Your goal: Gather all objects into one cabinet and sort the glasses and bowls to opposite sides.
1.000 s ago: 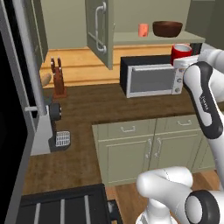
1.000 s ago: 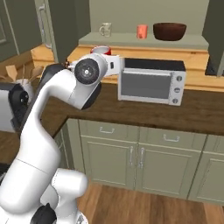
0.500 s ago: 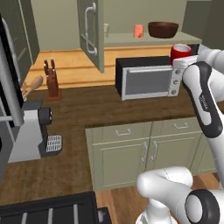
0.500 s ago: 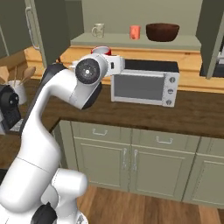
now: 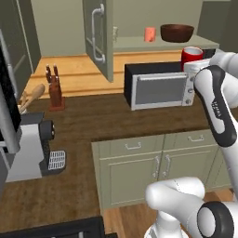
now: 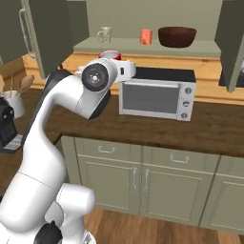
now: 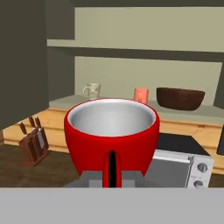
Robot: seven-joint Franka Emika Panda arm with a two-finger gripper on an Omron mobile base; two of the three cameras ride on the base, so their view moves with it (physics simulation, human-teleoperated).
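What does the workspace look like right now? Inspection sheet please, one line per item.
Surface: dark wood counter carrying a microwave; pale cabinet shelf above it.
Job's things: beige cup, salmon cup and brown bowl stand apart on the shelf, in that order from the left in the right base view; red cup is off the shelf, upright, at the gripper.
Clutter: knife block, coffee machine.
Grippers: gripper carries the red cup level with the microwave top; fingers hidden behind the cup.
Cables: nothing seen.
Surroundings: cabinet door open; base cabinets below the counter.
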